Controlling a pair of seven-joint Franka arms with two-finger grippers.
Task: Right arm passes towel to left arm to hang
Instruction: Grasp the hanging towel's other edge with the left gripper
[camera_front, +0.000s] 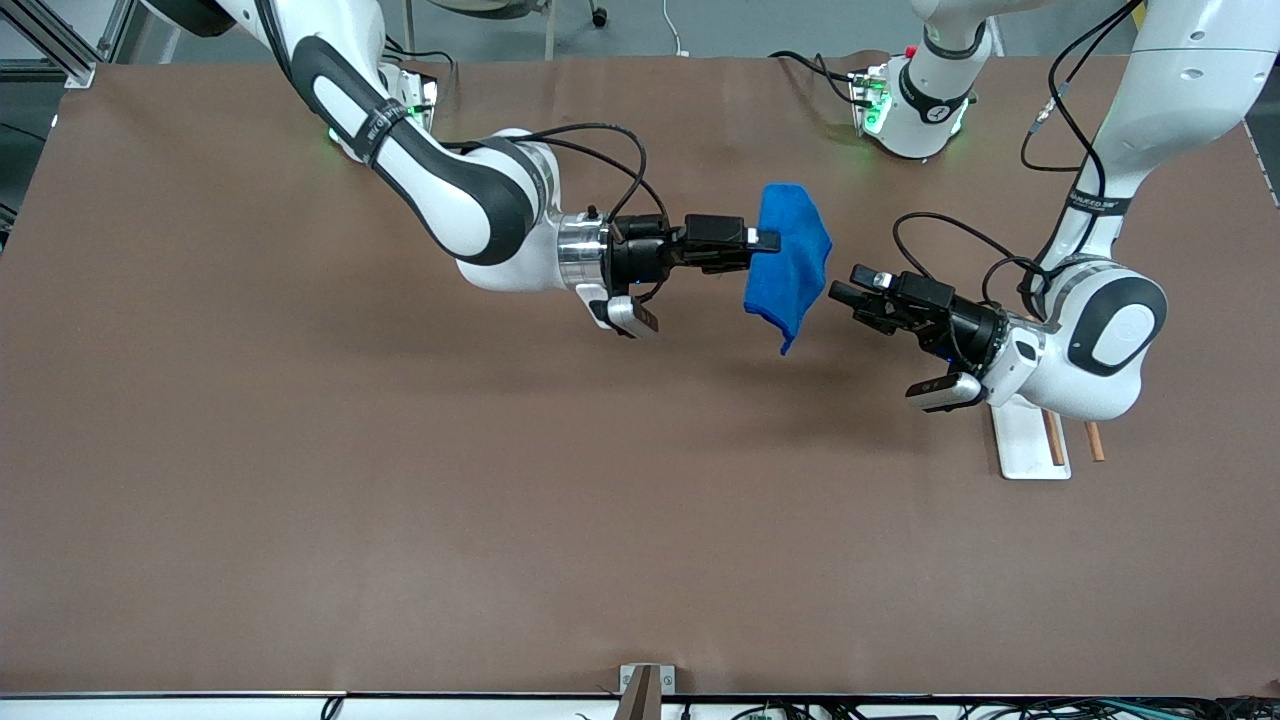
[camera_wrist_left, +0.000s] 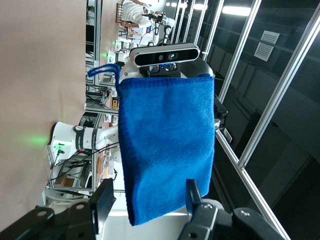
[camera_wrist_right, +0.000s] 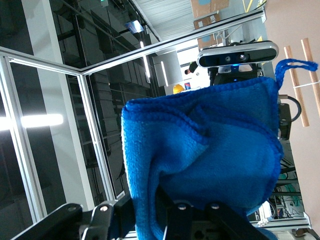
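Observation:
The bright blue towel (camera_front: 790, 262) hangs in the air over the middle of the table, pinched at one edge by my right gripper (camera_front: 765, 241), which is shut on it. In the right wrist view the towel (camera_wrist_right: 210, 145) bunches between the fingers. My left gripper (camera_front: 848, 294) is open and empty, level with the towel and a short gap from its free edge. In the left wrist view the towel (camera_wrist_left: 167, 145) hangs flat just ahead of my open left gripper (camera_wrist_left: 147, 200), its corner loop (camera_wrist_left: 102, 70) showing.
A white tray (camera_front: 1030, 440) with two wooden rods (camera_front: 1054, 438) lies on the brown table (camera_front: 400, 480) under my left arm's wrist, toward the left arm's end. Both robot bases stand at the table's edge farthest from the front camera.

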